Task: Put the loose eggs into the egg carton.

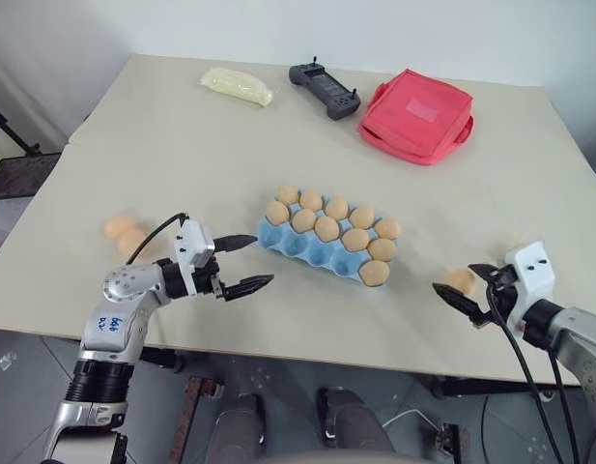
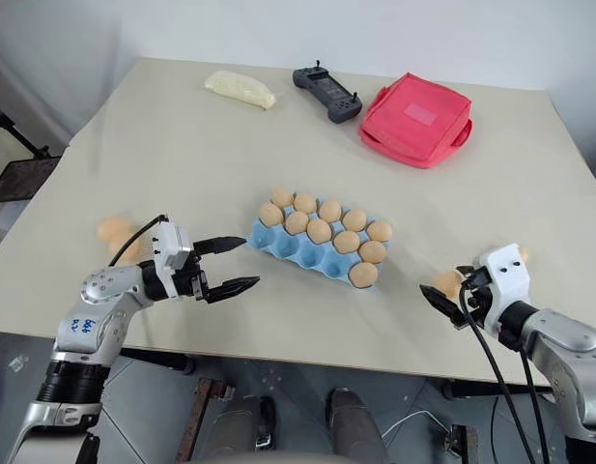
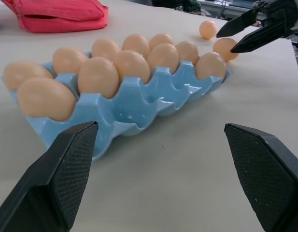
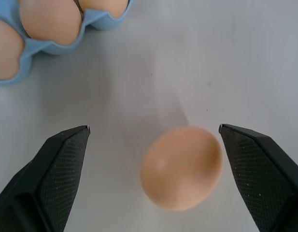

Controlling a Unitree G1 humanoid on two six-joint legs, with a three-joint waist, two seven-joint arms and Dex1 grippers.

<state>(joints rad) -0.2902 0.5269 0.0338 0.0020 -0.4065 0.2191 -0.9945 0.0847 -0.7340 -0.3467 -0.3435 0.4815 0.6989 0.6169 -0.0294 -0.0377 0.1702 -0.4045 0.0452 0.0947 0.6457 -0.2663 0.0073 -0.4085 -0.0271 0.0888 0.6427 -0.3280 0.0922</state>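
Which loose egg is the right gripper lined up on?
The loose egg right of the egg carton: it lies between the open fingers of the right gripper. Two others lie far left, and one behind the right gripper.

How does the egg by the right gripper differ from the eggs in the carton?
The egg by the right gripper lies loose on the table; the carton eggs sit in the egg carton. It lies alone; they are packed in rows. All are tan-orange and alike.

The egg carton (image 3: pixel 139 104) looks glossy, like glazed blue moulding. The loose eggs (image 4: pixel 181 166) are smooth and matt. The table (image 1: pixel 182 155) is matt beige. The red pouch (image 1: pixel 418 114) is cloth. Finger pads (image 4: pixel 257 169) look finely cross-hatched.
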